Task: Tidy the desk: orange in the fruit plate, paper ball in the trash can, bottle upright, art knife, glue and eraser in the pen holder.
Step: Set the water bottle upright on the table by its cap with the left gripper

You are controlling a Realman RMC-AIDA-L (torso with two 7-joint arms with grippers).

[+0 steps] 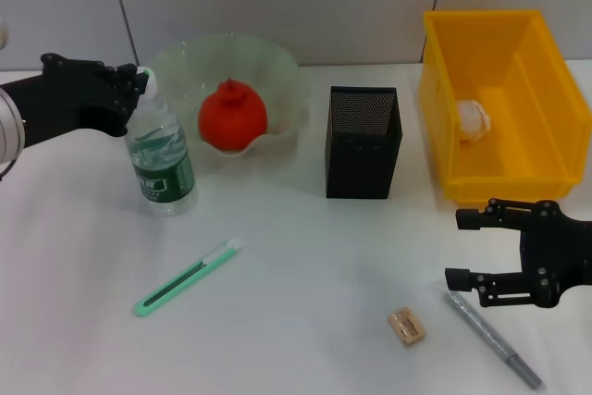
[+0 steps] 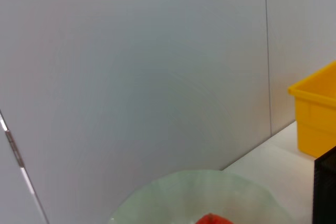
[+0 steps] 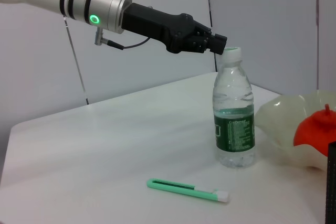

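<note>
Left gripper (image 1: 139,80) beside the white cap of the bottle (image 1: 162,159), fingers nearly closed, bottle standing upright just beside the fruit plate (image 1: 277,67). Orange (image 1: 232,117) sitting in that plate. Right gripper (image 1: 467,249) hovering low with jaws spread wide and holding nothing, near the glue (image 1: 492,338) and eraser (image 1: 407,327). Art knife (image 1: 188,277) lying on the table (image 1: 296,265). Paper ball (image 1: 474,119) resting inside the trash can (image 1: 546,90), pen holder (image 1: 363,141) standing between plate and can.
</note>
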